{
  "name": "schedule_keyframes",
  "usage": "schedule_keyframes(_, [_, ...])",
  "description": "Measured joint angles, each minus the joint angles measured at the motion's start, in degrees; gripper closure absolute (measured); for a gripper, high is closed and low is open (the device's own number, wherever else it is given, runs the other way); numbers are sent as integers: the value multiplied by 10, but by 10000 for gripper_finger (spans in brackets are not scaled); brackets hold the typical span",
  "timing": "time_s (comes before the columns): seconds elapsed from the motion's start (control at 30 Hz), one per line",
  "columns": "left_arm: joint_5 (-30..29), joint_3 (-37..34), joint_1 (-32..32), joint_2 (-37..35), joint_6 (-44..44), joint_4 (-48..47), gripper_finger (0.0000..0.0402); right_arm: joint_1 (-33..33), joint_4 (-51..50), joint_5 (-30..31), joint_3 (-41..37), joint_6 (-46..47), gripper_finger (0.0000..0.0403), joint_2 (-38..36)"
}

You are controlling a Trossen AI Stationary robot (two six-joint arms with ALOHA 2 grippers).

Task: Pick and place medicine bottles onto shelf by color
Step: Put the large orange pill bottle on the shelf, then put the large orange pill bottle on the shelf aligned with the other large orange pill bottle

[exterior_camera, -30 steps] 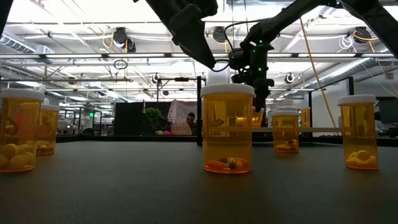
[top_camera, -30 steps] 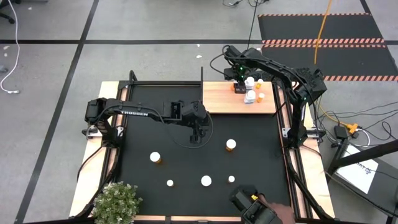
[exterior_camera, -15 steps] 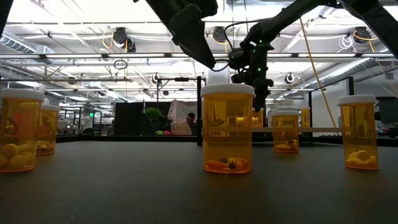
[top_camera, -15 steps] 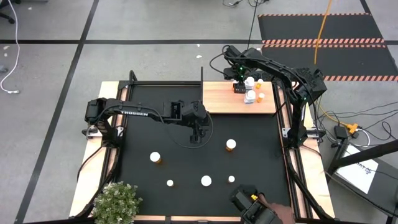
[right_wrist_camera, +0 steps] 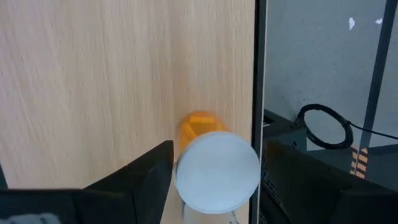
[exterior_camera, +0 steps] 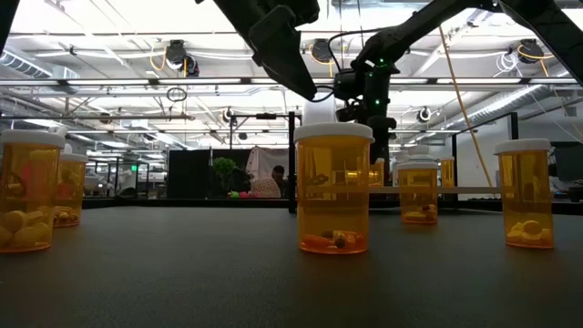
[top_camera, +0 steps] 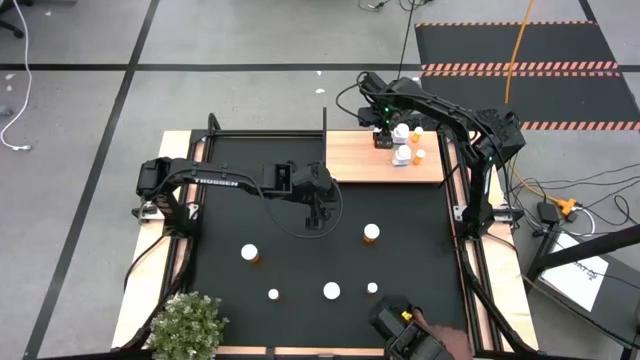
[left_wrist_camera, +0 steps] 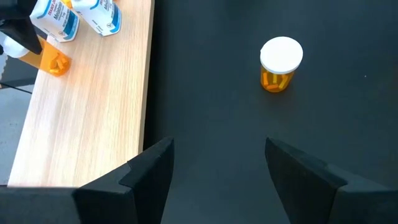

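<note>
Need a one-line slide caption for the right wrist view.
Open right gripper straddling an orange bottle on the shelf.

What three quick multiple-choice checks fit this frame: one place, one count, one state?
1. The right gripper hangs over:
A. the shelf
B. the mat's middle
C. off the table

2. Bottles standing on the black mat:
A. two
B. nine
C. five

3. The left gripper is:
A. shut on a bottle
B. open, empty
C. shut, empty

Key:
1 A, the high view puts it above the middle of the board's back edge.
2 C, five white caps show on the mat.
3 B, its wrist view shows the fingers apart with bare mat between them.
</note>
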Motion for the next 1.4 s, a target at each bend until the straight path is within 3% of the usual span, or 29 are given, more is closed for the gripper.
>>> schedule_keyframes(0.37, [0,0,-6,0,0,0,151,44,-5,-2,0,61,151,-48])
schedule_keyframes(0.77, [-1,0,-30,0,3,-5,151,152,-33,-2,-15,311,151,-205])
schedule_keyframes(0.87, [-1,0,-41,0,4,-9,151,205,-4,10,-70,360,151,-265])
schedule_keyframes(1.1, [-1,0,-72,0,7,-11,151,353,125,105,-277,496,151,-426])
schedule_keyframes(1.4, [-1,0,-104,0,-6,16,151,489,370,120,-532,570,151,-550])
